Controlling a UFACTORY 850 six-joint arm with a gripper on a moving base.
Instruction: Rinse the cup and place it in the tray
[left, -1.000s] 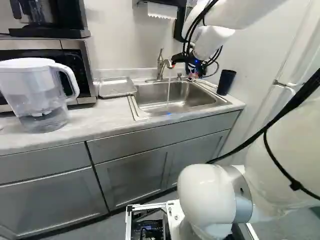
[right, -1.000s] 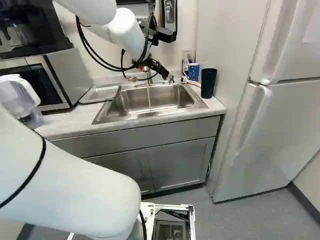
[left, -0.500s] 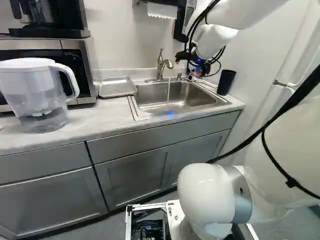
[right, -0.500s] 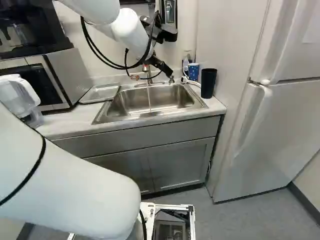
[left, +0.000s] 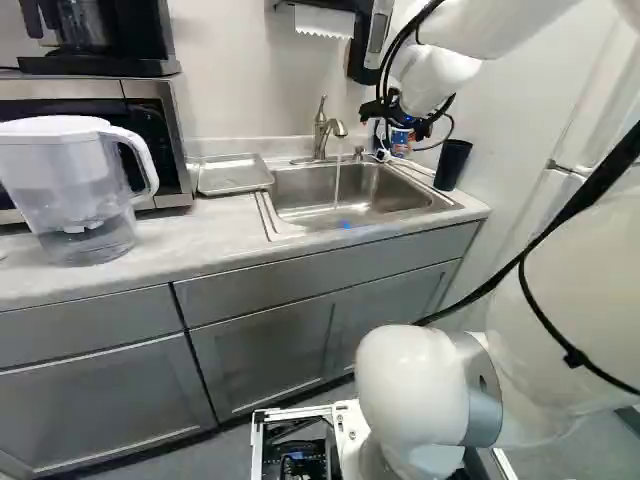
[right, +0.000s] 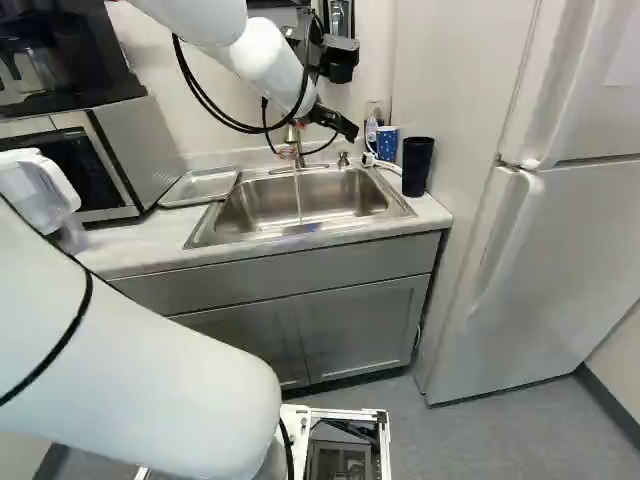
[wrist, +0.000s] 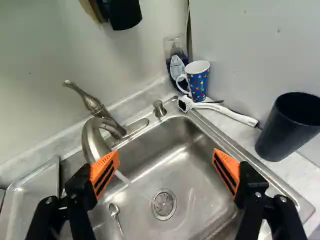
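My gripper (right: 348, 127) hangs above the back right part of the sink. In the wrist view the gripper (wrist: 166, 159) stands wide open, nothing between its orange pads, with the sink beyond. A blue cup with coloured dots (wrist: 198, 81) stands upright in the corner behind the sink, ahead of the gripper. The tall dark cup (wrist: 287, 129) is upright on the counter beside the sink. Water runs from the faucet (wrist: 94, 137) into the sink basin (left: 350, 195). The metal tray (left: 236, 174) lies on the counter at the sink's other side; nothing shows on it.
A white-handled brush (wrist: 227, 112) lies by the blue cup, near a bottle (wrist: 176, 65). A spoon (wrist: 115, 212) rests in the sink. The soap pump (wrist: 159, 108) stands on the rim. A water pitcher (left: 75, 185) and microwave (left: 160, 125) are left of the tray.
The arm has carried the open gripper away from the faucet, rightward and slightly up in the right base view. The base, cups and tray have stayed put.
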